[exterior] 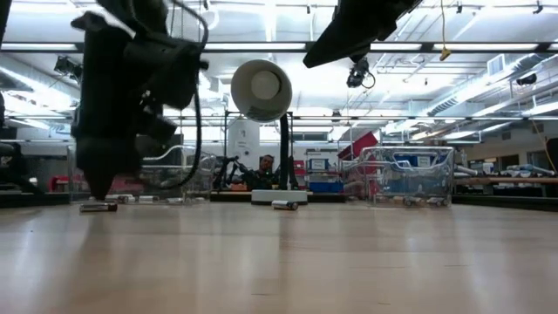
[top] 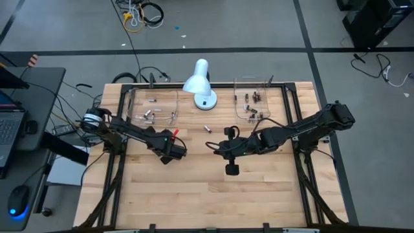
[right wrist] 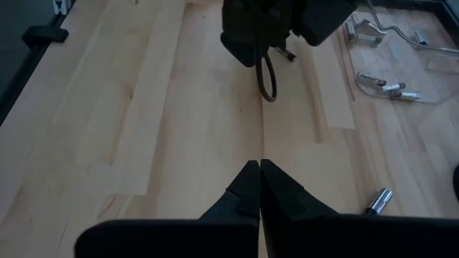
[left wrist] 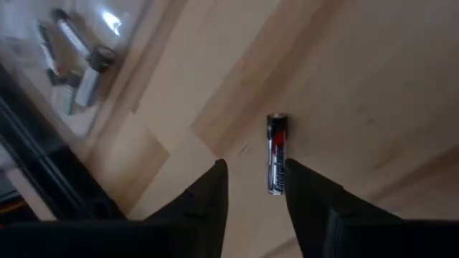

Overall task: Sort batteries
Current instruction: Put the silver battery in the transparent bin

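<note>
The left gripper [left wrist: 252, 188] stood with its fingers parted and empty over a dark, red-banded battery [left wrist: 277, 153] that lay flat on the wooden table [top: 194, 194], its long axis running between the fingertips, while the right gripper [right wrist: 259, 188] waited pinched shut farther off.

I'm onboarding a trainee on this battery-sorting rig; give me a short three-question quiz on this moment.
1. True or false: the left claw is clamped on the black battery.
2. Which claw is shut? A) left B) right
3. Fill in: the white desk lamp stands between the two clear ____.

Key: 1. False: the black battery lies on the table between open fingers. 2. B. 3. trays: left tray, right tray.
</note>
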